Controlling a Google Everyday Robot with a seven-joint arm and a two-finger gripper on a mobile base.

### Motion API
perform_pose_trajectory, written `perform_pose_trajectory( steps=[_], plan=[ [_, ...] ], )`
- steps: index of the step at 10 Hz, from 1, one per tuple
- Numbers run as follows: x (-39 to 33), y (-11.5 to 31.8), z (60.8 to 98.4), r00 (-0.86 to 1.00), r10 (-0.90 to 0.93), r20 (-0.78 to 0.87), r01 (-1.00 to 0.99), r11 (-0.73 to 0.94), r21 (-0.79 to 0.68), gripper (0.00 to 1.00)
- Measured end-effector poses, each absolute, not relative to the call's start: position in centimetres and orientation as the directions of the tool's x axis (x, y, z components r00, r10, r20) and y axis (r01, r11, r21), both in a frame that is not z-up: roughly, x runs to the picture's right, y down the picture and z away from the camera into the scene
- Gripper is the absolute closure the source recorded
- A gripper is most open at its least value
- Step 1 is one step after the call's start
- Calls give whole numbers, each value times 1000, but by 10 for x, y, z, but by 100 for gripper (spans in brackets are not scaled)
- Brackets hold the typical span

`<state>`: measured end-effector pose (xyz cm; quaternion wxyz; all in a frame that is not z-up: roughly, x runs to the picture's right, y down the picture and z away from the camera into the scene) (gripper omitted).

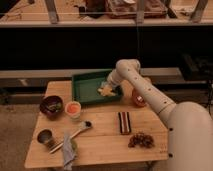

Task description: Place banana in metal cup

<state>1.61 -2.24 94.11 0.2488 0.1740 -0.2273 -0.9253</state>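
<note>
Behind the tabletop (102, 152) we see a dark wall and, higher up, a cluttered ledge with metal posts. Pale wooden slats make up the tabletop itself. At its back sits a shallow, rectangular green tray (82, 86) with a raised rim. The banana (103, 92), a small pale yellow lump, lies inside the tray toward its right side. The claw (109, 88) is down in the tray right at the banana; we cannot tell whether it is wide, narrow or holding the fruit.

The arm (150, 97) is smooth, white and rounded. It comes from the bulky body at the right, runs leftward over the tabletop's back right corner, bends at a round joint above the tray and drops to the claw.

The metal cup (45, 136), short, round and dull grey with a dark inside, stands well apart from the tray at the front left corner. Just beside it lies a light-handled spoon (76, 133). A dark brown bowl (51, 106) and a white cup (73, 109) with an orange inside stand just left of the tray.
</note>
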Motion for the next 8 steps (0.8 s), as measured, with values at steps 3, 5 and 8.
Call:
perform_pose_trajectory(
  steps=[3,5,8],
  plan=[
    [12,-11,955,-822,-539,-181,390,-766,512,57],
    [12,-3,960,-829,-535,-163,389,-761,519,58],
    [7,7,968,-838,-526,-145,384,-758,528,58]
  ],
)
